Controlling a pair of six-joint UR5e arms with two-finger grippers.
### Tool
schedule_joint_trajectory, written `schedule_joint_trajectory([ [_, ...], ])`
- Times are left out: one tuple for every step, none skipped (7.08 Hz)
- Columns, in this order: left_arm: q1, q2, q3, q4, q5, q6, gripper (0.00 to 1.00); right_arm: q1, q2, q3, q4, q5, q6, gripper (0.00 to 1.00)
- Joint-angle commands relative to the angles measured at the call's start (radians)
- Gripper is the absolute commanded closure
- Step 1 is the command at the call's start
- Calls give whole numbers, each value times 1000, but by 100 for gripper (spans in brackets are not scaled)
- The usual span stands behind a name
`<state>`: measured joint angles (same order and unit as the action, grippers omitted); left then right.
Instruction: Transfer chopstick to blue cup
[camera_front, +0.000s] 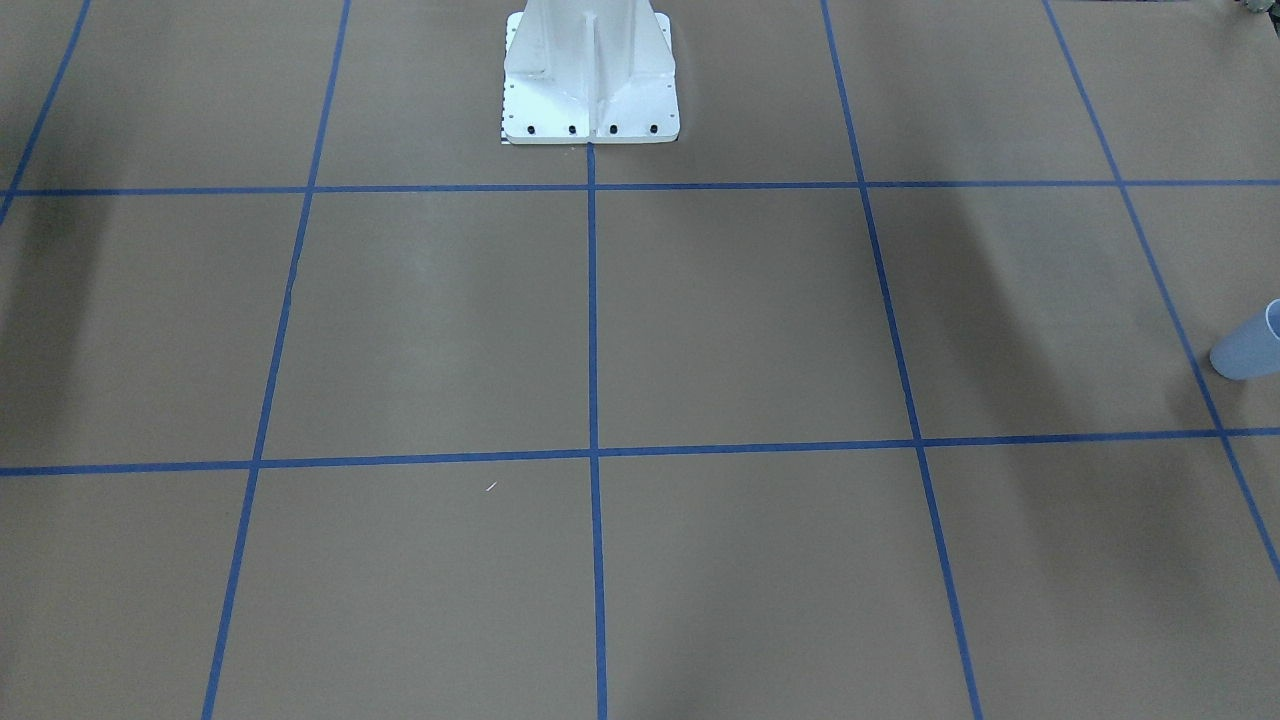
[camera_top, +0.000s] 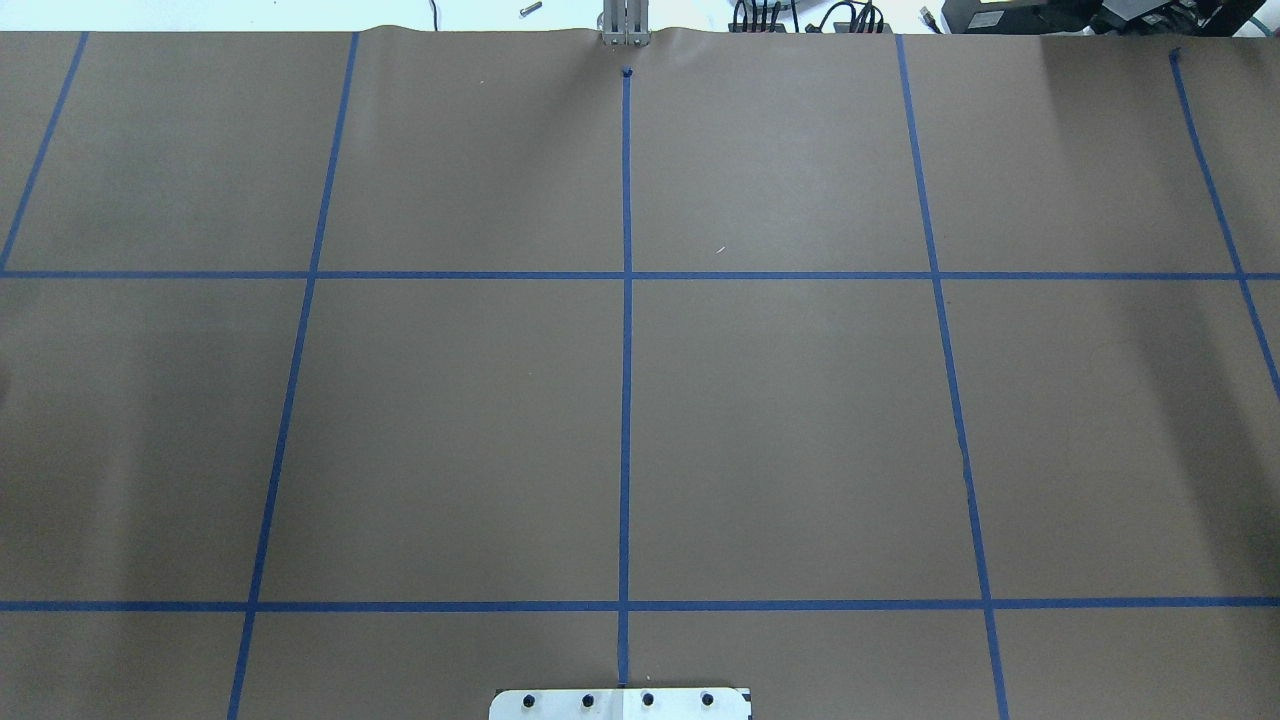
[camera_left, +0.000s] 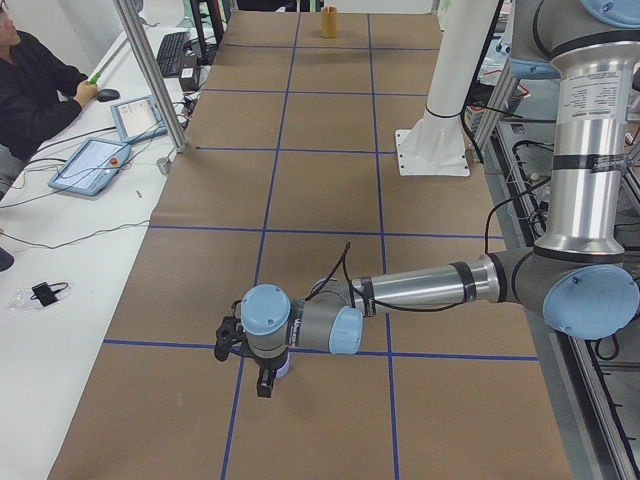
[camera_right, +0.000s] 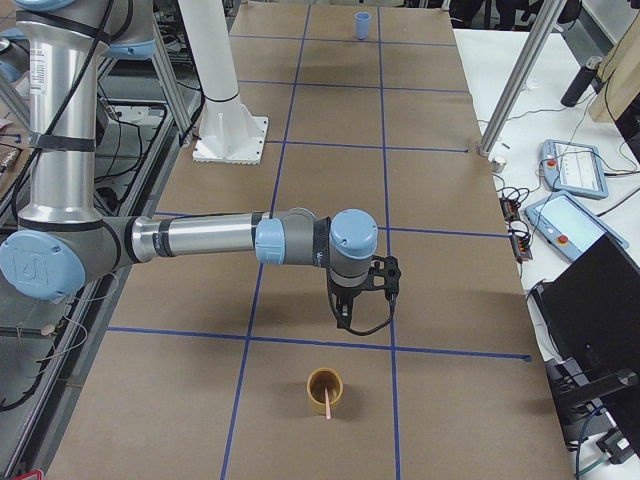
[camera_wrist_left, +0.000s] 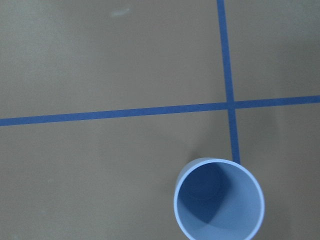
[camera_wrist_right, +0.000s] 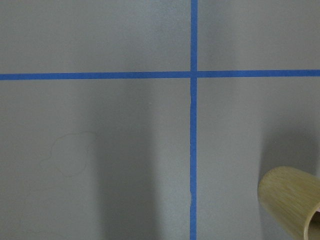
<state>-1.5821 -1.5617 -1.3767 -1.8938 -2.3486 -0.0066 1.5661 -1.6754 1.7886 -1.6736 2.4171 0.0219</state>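
While the chopstick (camera_right: 327, 403) leans in the tan cup (camera_right: 324, 384), my right gripper (camera_right: 345, 320) hangs near; its opening, wide. Risk: skewed pinch tips cup; thin stick slips before distant blue cup (camera_right: 363, 25).

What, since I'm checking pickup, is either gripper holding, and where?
Nothing: the chopstick stands in the tan cup, apart from the right gripper; the blue cup stands free.

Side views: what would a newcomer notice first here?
Out on the robot's right, the right gripper hangs near a tan cup holding the chopstick. Far out on its left, the left gripper hangs by the empty blue cup.
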Motion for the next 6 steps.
schedule_joint_trajectory([
  [-4, -17, 49, -8, -5, 0, 1, 0, -1, 0, 2, 19, 3, 0],
  [-4, -23, 56, -11, -6, -7, 1, 0, -1, 2, 0, 19, 4, 0],
  [-2, -35, 57, -14, -8, -66, 1, 0, -1, -1, 2, 19, 4, 0],
  [-2, -46, 64, -16, -8, -82, 1, 0, -1, -1, 0, 19, 6, 0],
  [-1, -66, 85, -18, -8, -82, 1, 0, 0, -1, 0, 19, 9, 0],
  [-1, -75, 106, -30, -8, -81, 1, 0, 0, 0, 0, 22, 7, 0],
])
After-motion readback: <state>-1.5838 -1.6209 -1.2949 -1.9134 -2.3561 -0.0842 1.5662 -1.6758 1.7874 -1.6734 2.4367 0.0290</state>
